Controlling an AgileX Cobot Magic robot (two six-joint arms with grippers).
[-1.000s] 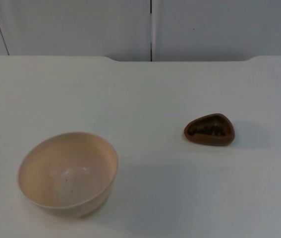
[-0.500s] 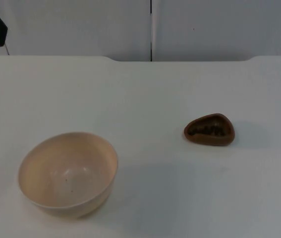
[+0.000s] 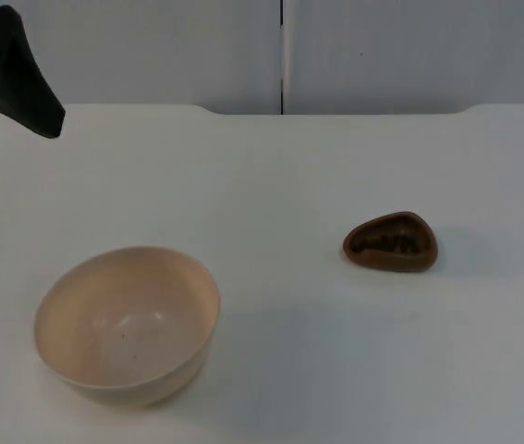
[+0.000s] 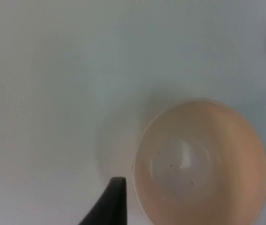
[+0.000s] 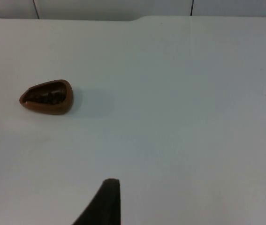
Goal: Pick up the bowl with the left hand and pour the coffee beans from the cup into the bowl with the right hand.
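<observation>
Nearest, by the table's [image 3: 271,166] front-left corner, the cream bowl [image 3: 127,324] looks light, smooth and rigid: take its rim. The bean-filled brown cup [image 3: 391,242] sits right of centre. Left gripper [image 3: 17,79] hangs far-left; can't tell either pincer's state.

Even, soft light washes the white table [image 3: 280,166] bright, with no hard glare. The cup [image 3: 391,242] throws a faint shadow to its right, the bowl [image 3: 127,324] a broad pale one rightward. The left wrist view is soft and hazy.
</observation>
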